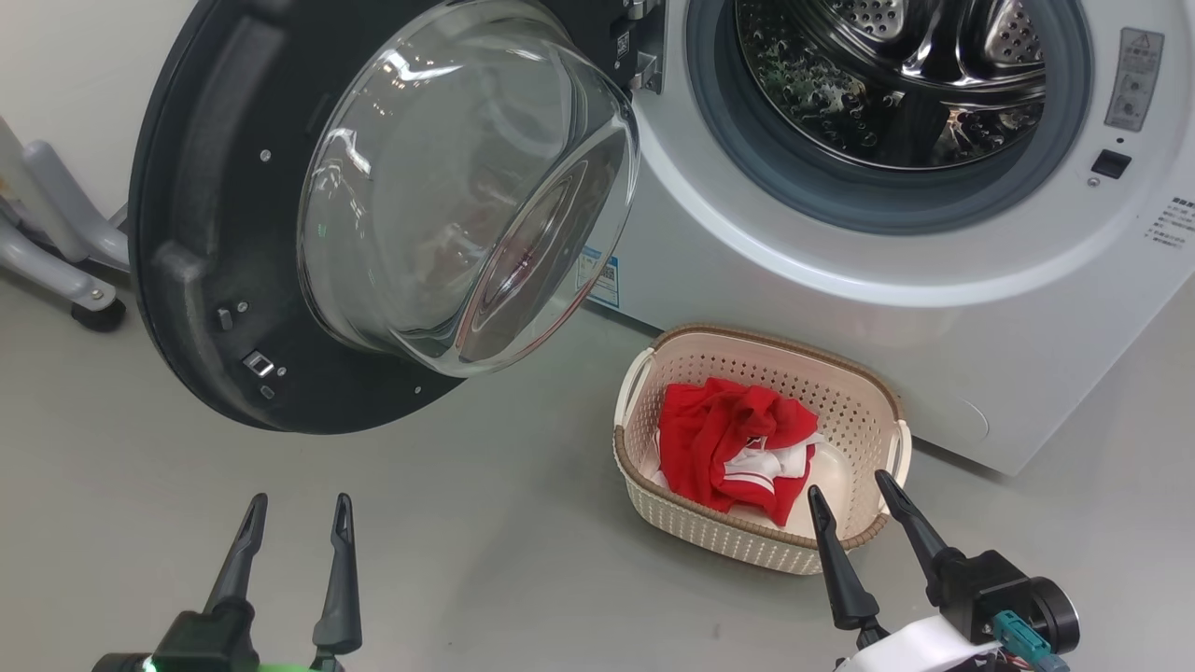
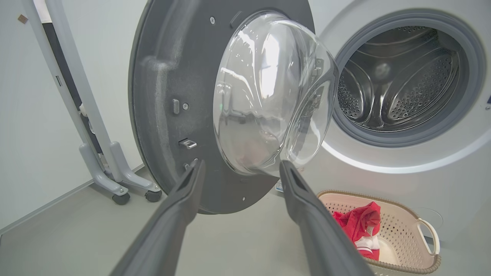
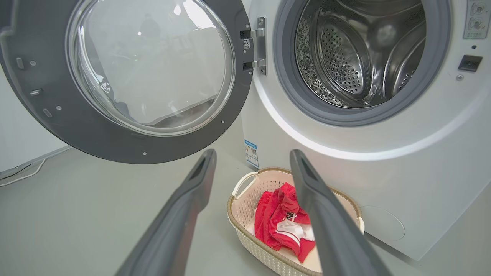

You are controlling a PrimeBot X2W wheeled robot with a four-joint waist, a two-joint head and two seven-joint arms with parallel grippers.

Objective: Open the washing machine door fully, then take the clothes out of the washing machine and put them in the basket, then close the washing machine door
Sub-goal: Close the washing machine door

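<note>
Empty, jaws apart: left gripper [image 1: 301,504] and right gripper [image 1: 848,483]; clothes [image 1: 719,439] in basket [image 1: 709,537]; washing machine door [image 1: 205,233] open.
Head view: grippers at lower left and lower right, the right tips before the basket's near rim. Right wrist view shows the whole hinge [image 3: 257,48] joining door to washing machine [image 3: 383,172]; head view clips it. The drum [image 3: 345,57] top is cropped; a finger [image 3: 326,222] masks part of the basket there.
</note>
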